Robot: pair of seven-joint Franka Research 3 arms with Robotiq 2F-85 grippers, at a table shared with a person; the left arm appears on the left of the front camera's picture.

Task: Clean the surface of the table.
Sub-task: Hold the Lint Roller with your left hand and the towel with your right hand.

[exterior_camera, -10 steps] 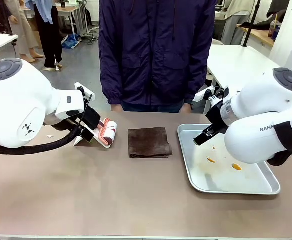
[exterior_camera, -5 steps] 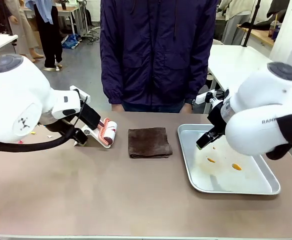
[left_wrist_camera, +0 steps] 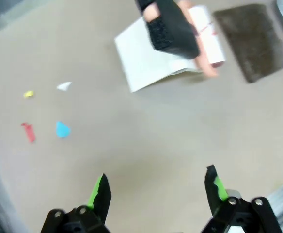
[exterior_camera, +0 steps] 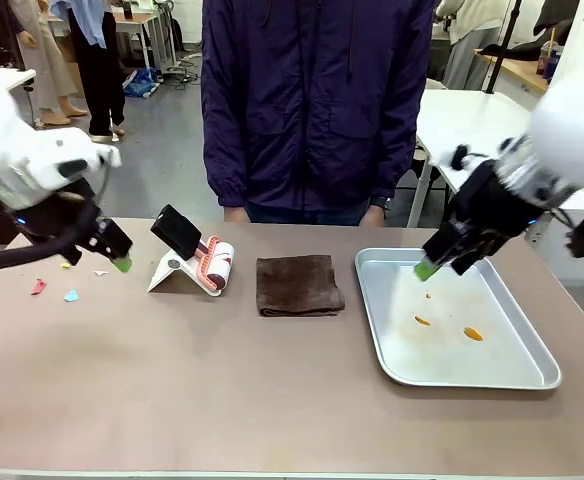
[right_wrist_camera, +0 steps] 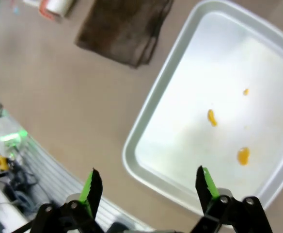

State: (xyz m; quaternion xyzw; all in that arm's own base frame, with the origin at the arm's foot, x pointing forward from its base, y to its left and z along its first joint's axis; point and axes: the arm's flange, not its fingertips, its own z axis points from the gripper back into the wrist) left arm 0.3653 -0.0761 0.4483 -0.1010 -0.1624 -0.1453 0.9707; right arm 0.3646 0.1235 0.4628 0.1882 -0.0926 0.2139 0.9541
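Both arms have been drawn back toward the picture's sides since a second ago, and paper scraps (exterior_camera: 71,296) that were mostly covered by the left arm are now laid bare. The left jaws are held wide open. Bare counter (left_wrist_camera: 156,145) is seen between their green pads (left_wrist_camera: 99,191), and nothing is gripped. The right jaws are likewise spread wide and empty, with their pads (right_wrist_camera: 89,187) poised above the near rim of a metal tray (right_wrist_camera: 132,150).

Both arms are smeared by motion blur in the front view and cut off at the picture's edges, but the black grippers and one green tip on each side can be made out. From the left wrist, the black handle of a lint roller (left_wrist_camera: 170,26) is blurred and clipped by the top edge. The roller is propped on a white stand (left_wrist_camera: 146,60).

The brownish-tan counter spreads across the whole front view. Red, blue, white and yellow scraps lie near its left end, just beside the left jaws. A folded brown cloth (exterior_camera: 297,285) lies between the roller and the tray. Small orange bits (exterior_camera: 473,334) are scattered in the tray. A person (exterior_camera: 312,100) in a dark jacket stands at the far side, the hands mostly hidden behind the counter's edge.
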